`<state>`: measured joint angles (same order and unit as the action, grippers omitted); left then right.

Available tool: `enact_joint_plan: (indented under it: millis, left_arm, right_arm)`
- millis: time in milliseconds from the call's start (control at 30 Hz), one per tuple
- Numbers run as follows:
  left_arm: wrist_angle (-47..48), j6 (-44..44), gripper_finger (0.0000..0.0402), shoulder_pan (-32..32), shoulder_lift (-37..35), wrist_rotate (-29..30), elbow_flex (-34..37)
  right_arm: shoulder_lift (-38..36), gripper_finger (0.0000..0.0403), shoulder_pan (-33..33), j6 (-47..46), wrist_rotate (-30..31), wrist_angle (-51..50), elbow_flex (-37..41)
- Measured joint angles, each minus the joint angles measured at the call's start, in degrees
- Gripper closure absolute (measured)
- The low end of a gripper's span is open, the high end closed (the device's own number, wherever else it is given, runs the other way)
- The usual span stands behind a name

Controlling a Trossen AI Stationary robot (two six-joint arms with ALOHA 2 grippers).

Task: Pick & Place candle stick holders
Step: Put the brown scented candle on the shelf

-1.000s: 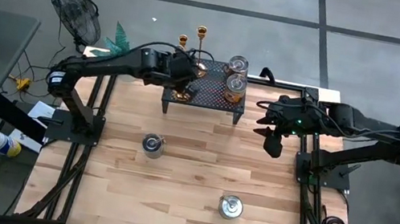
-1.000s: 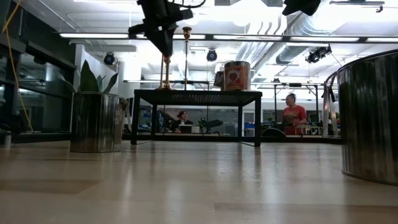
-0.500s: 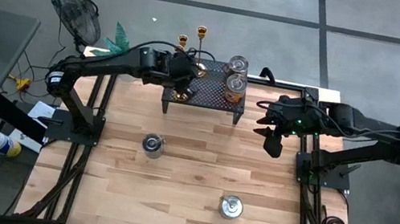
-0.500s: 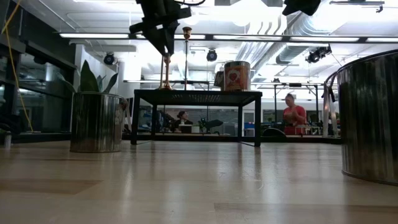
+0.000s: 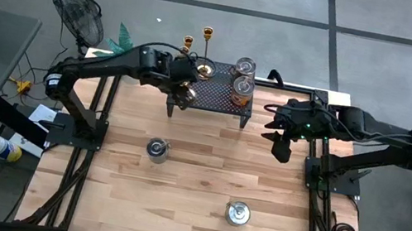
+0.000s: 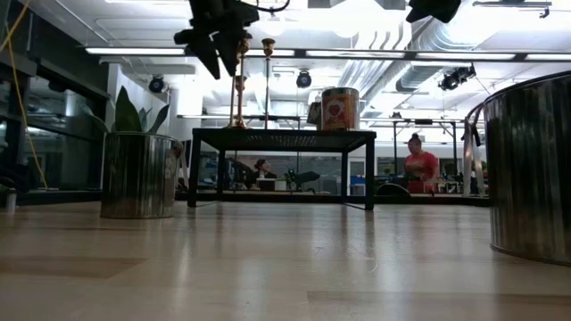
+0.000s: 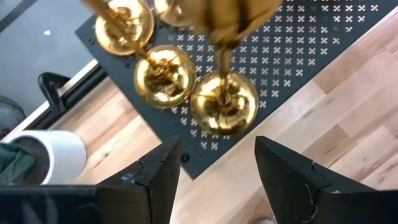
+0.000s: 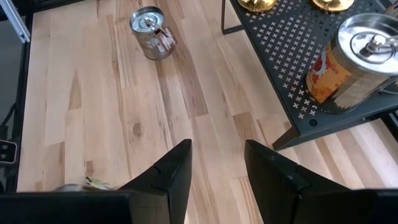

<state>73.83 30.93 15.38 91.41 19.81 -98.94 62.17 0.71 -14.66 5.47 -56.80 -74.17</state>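
Observation:
Several gold candle stick holders stand by their round bases on the black perforated stand (image 5: 218,92). In the left wrist view four bases show: the nearest holder (image 7: 224,102), a second holder, a third holder and a fourth partly cut off at the top edge. The low view shows a shorter holder (image 6: 238,102) and a taller holder (image 6: 268,80). My left gripper (image 7: 217,149) is open and empty, above the stand's near left corner (image 5: 183,91), just off the nearest holder's top (image 6: 225,58). My right gripper (image 8: 217,168) is open and empty above the wood at the table's right (image 5: 280,149).
Two lidded tins (image 5: 241,88) stand on the stand's right half (image 8: 348,62). One metal can (image 5: 157,149) stands mid-table and another metal can (image 5: 237,213) stands nearer the front. A fan (image 5: 77,10) and a plant (image 6: 125,111) are off the far left corner.
My left gripper, closed over the shorter holder's top a second ago, has opened, let go of it and drawn back a little toward the table's left. The holder stays upright on the stand.

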Motion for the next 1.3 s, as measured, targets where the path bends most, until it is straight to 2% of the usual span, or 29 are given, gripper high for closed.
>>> enact_joint_plan:
  millis: [533, 1100, 1300]
  left_arm:
    - [4.39, 0.84, 0.0202, -0.23, -7.36, -1.44, -0.04]
    - [8.55, 1.06, 0.0202, -9.06, -7.78, 0.39, -0.04]
    - [11.13, 2.64, 0.0202, -12.45, -7.78, 0.73, -0.03]
  right_arm:
    - [0.00, 0.0263, 0.00, -0.39, -0.03, -1.47, -0.01]
    - [0.00, 0.0263, 0.00, 0.70, -3.16, -1.46, 0.00]
    - [0.00, 0.0251, 0.00, 0.74, -5.39, -1.55, 0.00]
